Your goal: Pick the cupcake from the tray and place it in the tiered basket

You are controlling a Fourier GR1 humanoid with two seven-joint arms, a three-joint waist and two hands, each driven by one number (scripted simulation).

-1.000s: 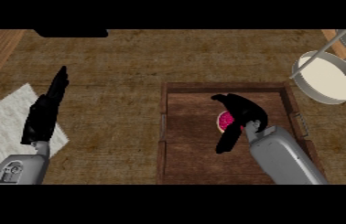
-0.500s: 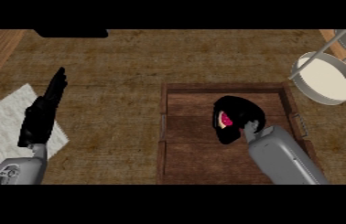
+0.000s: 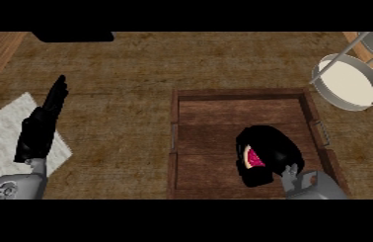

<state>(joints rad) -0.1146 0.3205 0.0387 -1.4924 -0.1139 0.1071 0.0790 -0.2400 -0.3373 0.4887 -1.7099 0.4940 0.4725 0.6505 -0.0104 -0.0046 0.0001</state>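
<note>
The cupcake (image 3: 254, 158), pink with a pale edge, was grasped over the wooden tray (image 3: 241, 110) by the right hand (image 3: 271, 149), whose fingers were curled round it so that most of it was hidden. The tiered basket (image 3: 348, 83) was seen at the upper right, right by the tray's far right corner. The left hand (image 3: 42, 125) was held with fingers straight and released, partly above a white cloth (image 3: 22, 120) on the counter (image 3: 146, 68)

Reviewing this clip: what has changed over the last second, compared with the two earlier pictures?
The right hand has closed its fingers round the pink cupcake, which sat beside them a second ago; only a sliver of it shows now. It is over the wooden tray. The left hand stays open and resting at the left; tray and tiered basket have not moved.
</note>
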